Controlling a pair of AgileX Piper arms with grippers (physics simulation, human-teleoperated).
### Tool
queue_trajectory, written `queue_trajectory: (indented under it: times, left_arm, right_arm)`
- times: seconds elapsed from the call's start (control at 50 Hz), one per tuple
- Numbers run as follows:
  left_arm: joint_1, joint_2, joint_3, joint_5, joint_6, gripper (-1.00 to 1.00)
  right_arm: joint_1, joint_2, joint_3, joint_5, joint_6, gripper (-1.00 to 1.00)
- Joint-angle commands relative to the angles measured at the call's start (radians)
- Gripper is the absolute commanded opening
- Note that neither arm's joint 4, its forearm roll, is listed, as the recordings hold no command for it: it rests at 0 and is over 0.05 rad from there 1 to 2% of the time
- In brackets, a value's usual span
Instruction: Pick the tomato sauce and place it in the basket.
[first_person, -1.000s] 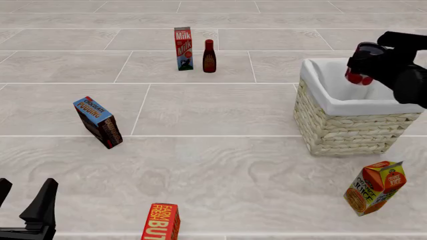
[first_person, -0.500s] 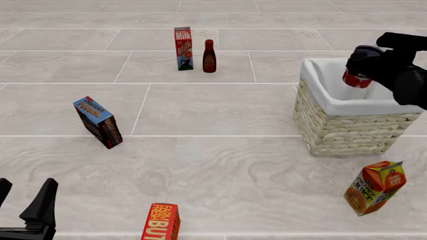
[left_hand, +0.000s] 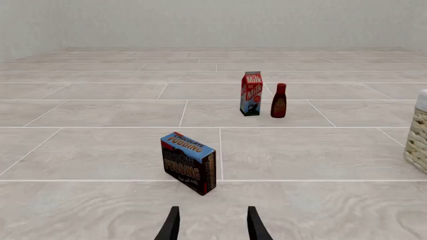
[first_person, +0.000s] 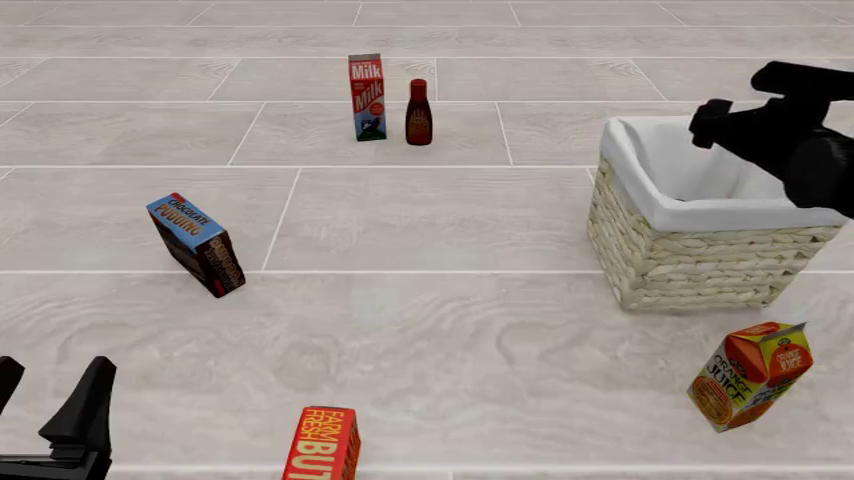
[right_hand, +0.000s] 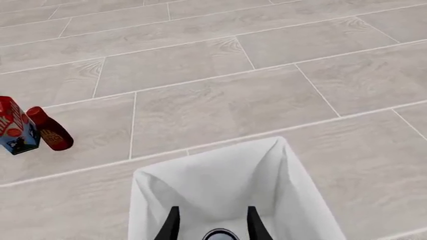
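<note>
The basket (first_person: 694, 212), pale wicker with a white cloth lining, stands at the right of the front view. My right gripper (first_person: 713, 124) hovers over its far rim, open and with nothing in it. In the right wrist view the white lining (right_hand: 220, 182) fills the lower part, and the dark round top of the tomato sauce (right_hand: 219, 234) shows down inside the basket, between my open fingers (right_hand: 171, 226). The can is hidden in the front view. My left gripper (first_person: 51, 420) rests open at the near left, away from everything.
A milk carton (first_person: 367, 97) and a dark red bottle (first_person: 419, 113) stand at the back. A chocolate pudding box (first_person: 198, 244) tilts at the left. A butter box (first_person: 323, 444) lies near the front edge, and an orange juice carton (first_person: 751, 374) leans in front of the basket.
The can that my right gripper held above the basket has left the fingers and dropped inside. The right gripper has opened. The left arm has not moved.
</note>
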Motion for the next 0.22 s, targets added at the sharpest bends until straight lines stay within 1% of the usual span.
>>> queue_trajectory:
  times: [0.02, 0.22]
  left_arm:
    - [0.0, 0.0, 0.0, 0.0, 0.0, 1.0]
    - [0.0, 0.0, 0.0, 0.0, 0.0, 1.0]
  right_arm:
    - [0.001, 0.016, -0.006, -0.007, 0.004, 1.0]
    - [0.003, 0.021, -0.004, -0.013, 0.002, 1.0]
